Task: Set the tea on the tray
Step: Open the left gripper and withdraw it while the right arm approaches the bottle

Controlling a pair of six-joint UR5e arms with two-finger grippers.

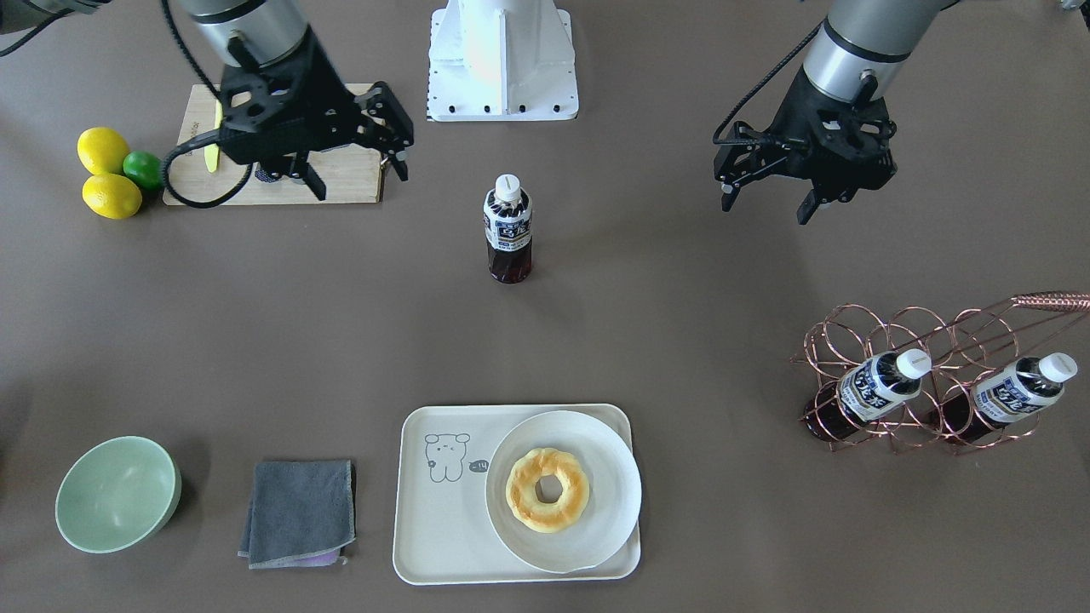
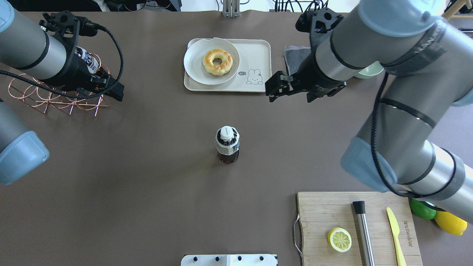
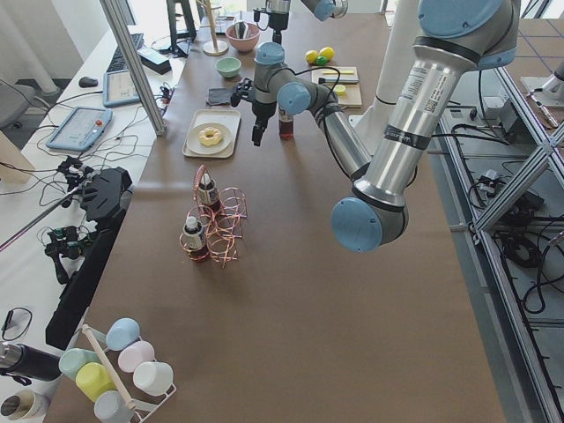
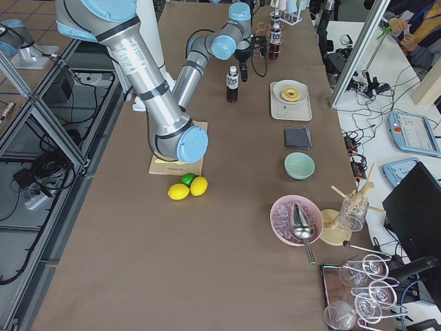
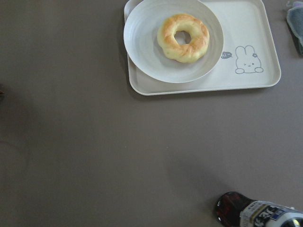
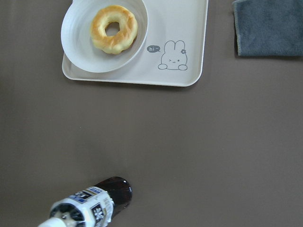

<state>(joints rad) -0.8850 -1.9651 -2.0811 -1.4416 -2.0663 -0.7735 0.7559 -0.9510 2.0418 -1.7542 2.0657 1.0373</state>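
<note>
Standing upright at the middle of the table, well apart from the tray, the tea is gripped by neither arm, the left gripper and right gripper being held aloft with fingers spread wide and empty, so pickup, carry and placement are judged undone.

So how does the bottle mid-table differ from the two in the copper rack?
The middle bottle stands alone on the bare table, clear on all sides; the two rack bottles sit inside rings of the copper wire rack. The middle bottle is at the table's centre; the rack bottles are off to the robot's left. All three are alike: white cap, white-and-navy label, dark tea.
</note>
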